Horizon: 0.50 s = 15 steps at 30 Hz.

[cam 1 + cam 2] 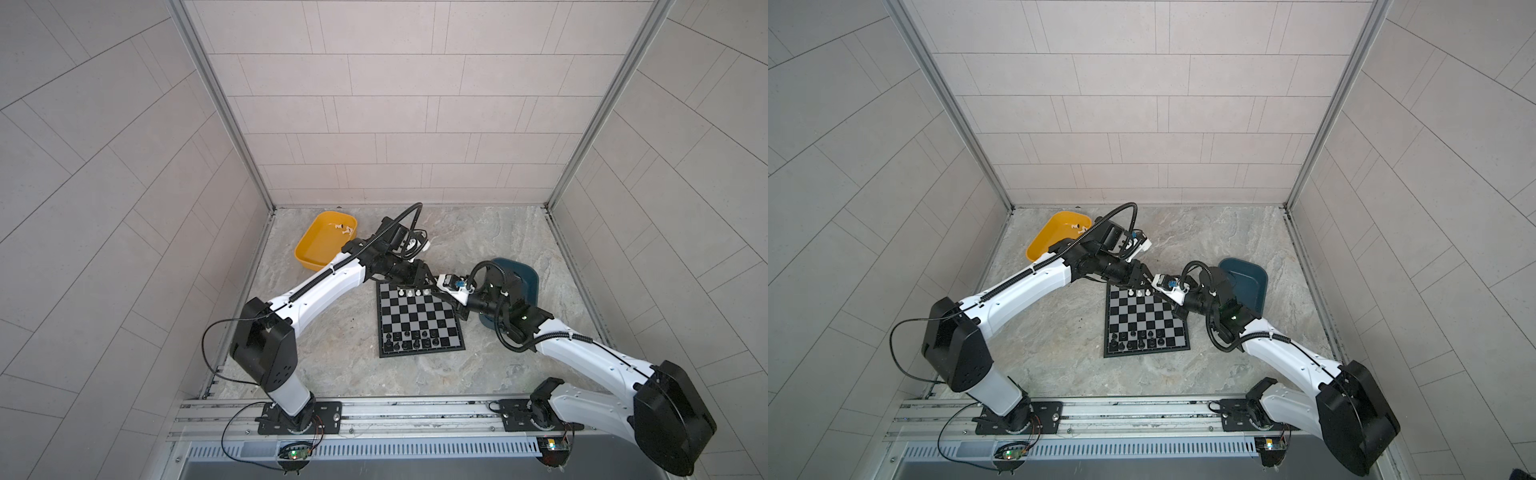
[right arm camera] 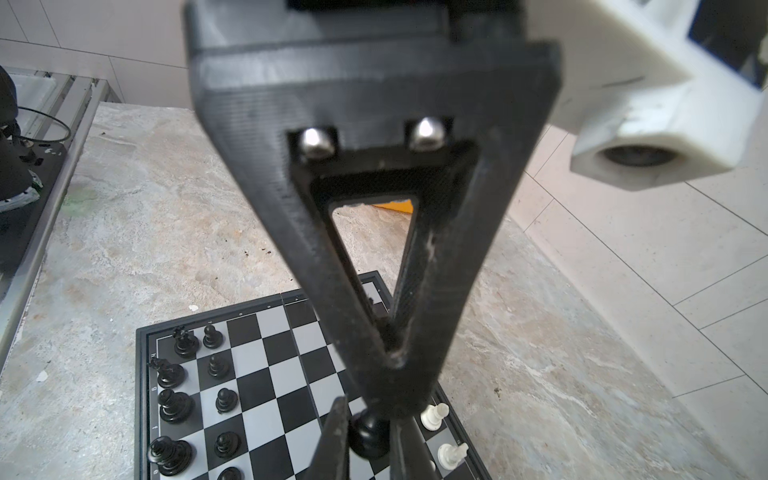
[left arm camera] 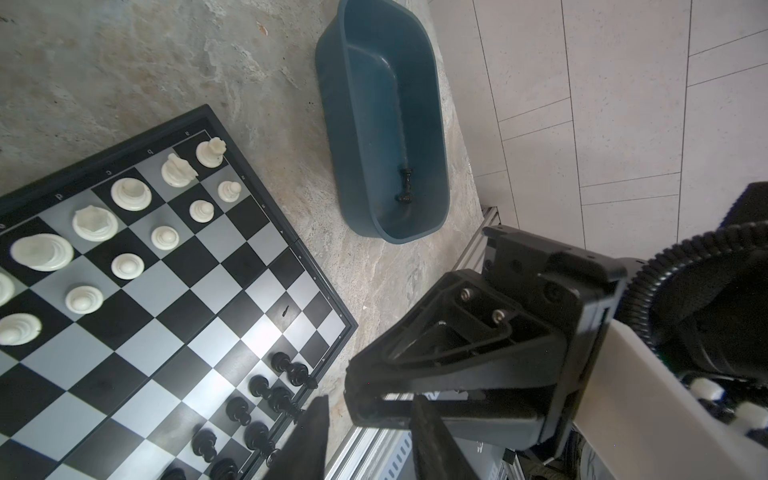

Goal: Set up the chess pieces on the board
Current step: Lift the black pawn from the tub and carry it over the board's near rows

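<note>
Gripping black piece in right end effector, left end effector partly open, board lettered

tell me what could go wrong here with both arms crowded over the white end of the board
1. The left end effector sits almost against the right end effector, which grips a black piece; a bump could knock it loose.
2. White pieces stand right beside that grip on the board; a low sweep or a dropped piece may topple them.
</note>
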Tool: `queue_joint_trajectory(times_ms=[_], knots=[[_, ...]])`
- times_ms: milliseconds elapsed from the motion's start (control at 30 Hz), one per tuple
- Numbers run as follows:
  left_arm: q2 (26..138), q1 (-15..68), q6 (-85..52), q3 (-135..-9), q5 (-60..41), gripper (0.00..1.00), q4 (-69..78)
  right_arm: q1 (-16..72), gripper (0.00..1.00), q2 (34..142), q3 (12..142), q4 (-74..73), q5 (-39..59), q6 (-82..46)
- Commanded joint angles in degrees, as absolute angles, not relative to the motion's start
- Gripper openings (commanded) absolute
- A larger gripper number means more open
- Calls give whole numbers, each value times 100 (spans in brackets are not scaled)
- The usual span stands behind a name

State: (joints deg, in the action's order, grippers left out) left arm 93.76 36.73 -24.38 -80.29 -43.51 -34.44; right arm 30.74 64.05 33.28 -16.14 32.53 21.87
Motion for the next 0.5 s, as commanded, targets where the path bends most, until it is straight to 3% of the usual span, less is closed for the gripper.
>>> queue_joint_trajectory(times_ms=[0, 467], knots=[[9448, 3734, -2365, -8086, -4371, 37, -3537, 3094, 0, 6293, 3241, -1849, 3340, 2123], [9588, 3744, -2426, -8139, -4324, 22, -3542, 3094, 0, 6180, 3166, -2009, 3408, 2059]])
